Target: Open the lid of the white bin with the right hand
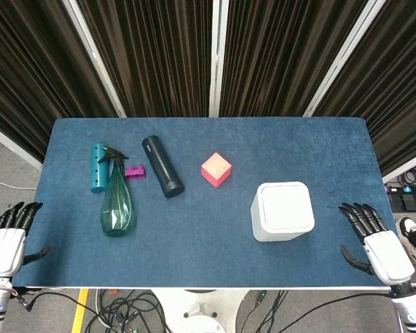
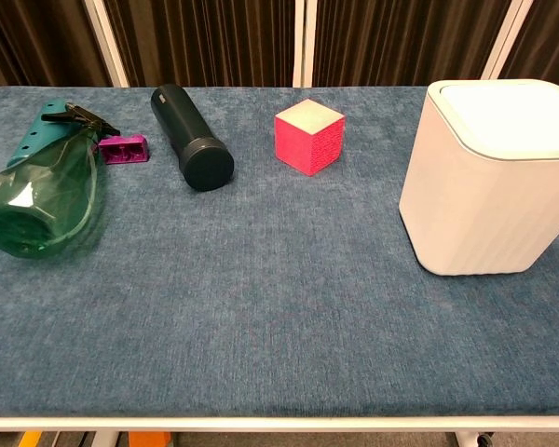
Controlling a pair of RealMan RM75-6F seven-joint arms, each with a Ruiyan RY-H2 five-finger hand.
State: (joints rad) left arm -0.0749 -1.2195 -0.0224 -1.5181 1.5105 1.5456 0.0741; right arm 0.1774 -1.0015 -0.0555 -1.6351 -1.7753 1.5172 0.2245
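The white bin [image 1: 283, 211] stands upright on the right half of the blue table, its flat lid [image 1: 286, 206] closed; the chest view shows the bin [image 2: 489, 177] at the right edge with its lid [image 2: 512, 114] down. My right hand [image 1: 378, 244] hovers at the table's front right corner, fingers spread and empty, well to the right of the bin. My left hand [image 1: 5, 241] sits off the front left corner, fingers apart, holding nothing. Neither hand appears in the chest view.
A pink cube [image 1: 216, 169] lies behind and left of the bin. Further left are a dark cylinder bottle [image 1: 162, 166], a small magenta block [image 1: 134, 172], a green spray bottle [image 1: 116, 201] on its side and a teal cylinder [image 1: 98, 166]. Dark curtains back the table.
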